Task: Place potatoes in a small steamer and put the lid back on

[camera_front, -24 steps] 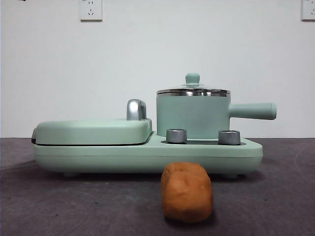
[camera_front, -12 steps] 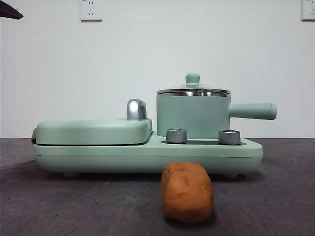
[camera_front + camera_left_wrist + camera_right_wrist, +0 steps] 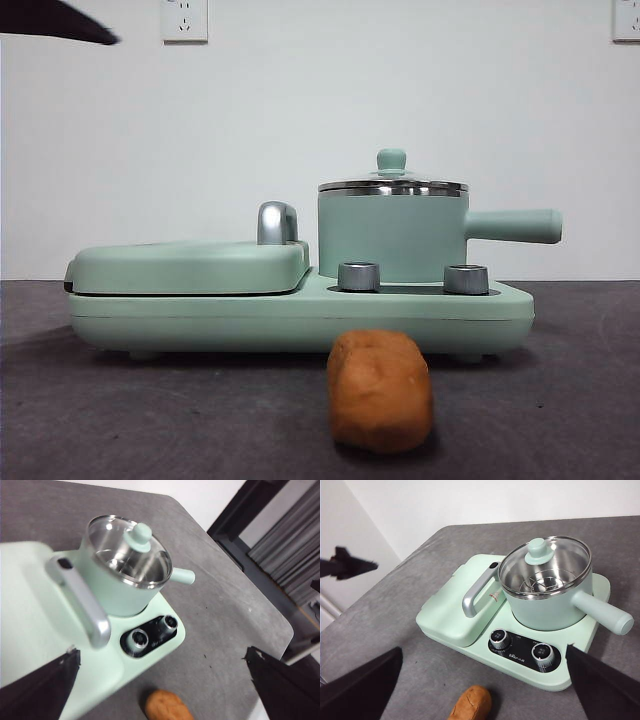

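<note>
The potato [image 3: 381,391] is lying on the dark grey table [image 3: 560,400], just in front of the green cooker [image 3: 300,312]. It is an orange-brown lump, dull and a bit bumpy, with blunt round ends. In both wrist views its near end is getting cut off by the picture edge.

The pot [image 3: 392,236] is sitting on the cooker, behind the two shiny round knobs [image 3: 359,276]. It is a smooth mint-green tube shape with a silver rim and a straight handle sticking out to one side. The lid [image 3: 545,566] is sitting on the pot. It is a round see-through glass disc with a silver edge and a little green knob on top. Through the glass a shiny metal inside and a wire rack are showing.

Beside the pot, the flat green griddle cover [image 3: 190,267] is lying shut, with a curved silver handle [image 3: 82,600] on it.

The left gripper [image 3: 165,690] is hanging high to the left of the cooker, and its black jaws are standing wide apart, holding nothing. The right gripper [image 3: 482,685] is hanging high too, with its jaws spread wide and nothing between them. Only the dark jaw tips are showing in each wrist view. A black tip [image 3: 60,22] is poking in at a top corner of the front view
</note>
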You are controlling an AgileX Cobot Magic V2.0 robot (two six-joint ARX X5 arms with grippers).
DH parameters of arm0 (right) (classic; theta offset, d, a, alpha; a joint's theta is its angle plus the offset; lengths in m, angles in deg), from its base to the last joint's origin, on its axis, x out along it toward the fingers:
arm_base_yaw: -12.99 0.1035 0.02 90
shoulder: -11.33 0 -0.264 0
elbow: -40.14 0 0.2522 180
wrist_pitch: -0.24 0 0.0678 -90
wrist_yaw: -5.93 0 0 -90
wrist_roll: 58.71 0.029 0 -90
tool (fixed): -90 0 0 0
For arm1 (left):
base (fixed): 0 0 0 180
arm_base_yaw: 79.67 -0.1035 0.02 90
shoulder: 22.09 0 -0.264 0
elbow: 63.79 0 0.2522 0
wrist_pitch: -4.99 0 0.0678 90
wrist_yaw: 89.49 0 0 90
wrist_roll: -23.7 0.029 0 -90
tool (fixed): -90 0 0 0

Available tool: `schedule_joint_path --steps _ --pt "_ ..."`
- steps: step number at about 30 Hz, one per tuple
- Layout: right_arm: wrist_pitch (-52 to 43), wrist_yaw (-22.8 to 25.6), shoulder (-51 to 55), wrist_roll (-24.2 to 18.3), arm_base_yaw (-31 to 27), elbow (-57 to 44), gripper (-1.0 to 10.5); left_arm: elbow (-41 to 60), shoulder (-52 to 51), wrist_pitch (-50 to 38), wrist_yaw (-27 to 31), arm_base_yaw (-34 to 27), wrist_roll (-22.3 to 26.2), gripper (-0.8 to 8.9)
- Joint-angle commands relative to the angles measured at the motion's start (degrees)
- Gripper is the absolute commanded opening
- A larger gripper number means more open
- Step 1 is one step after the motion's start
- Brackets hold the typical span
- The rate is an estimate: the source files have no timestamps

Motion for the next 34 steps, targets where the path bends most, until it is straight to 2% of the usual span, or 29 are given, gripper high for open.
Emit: schedule_joint_path --steps 1,10,18,24,28,34 --pt "-0.42 0.04 -0.33 -0.39 -0.07 0.79 5.2 -6.34 6.10 -0.17 1.68 2.25 3.91 5.31" --pt "-0.42 0.04 -0.33 0.04 -0.07 0.79 5.2 -31.93 29.24 11.61 9.97 10.71 15.61 5.31" --pt "-0.52 0.07 -0.33 0.90 -0.07 0.79 5.2 -47.74 45.18 11.23 15.54 15.61 19.23 5.30" --pt "-0.59 0.04 -0.33 1.14 -0.07 0.79 5.2 -53.11 53.16 7.17 18.38 18.14 20.35 5.30" --pt "-0.59 0.02 -0.33 2.40 -0.07 0.79 5.2 -53.13 57.22 1.70 21.11 19.78 20.35 5.30" --pt "-0.59 0.04 -0.33 2.40 -0.07 0.79 5.2 -53.13 60.92 -2.25 21.31 20.17 19.21 5.21"
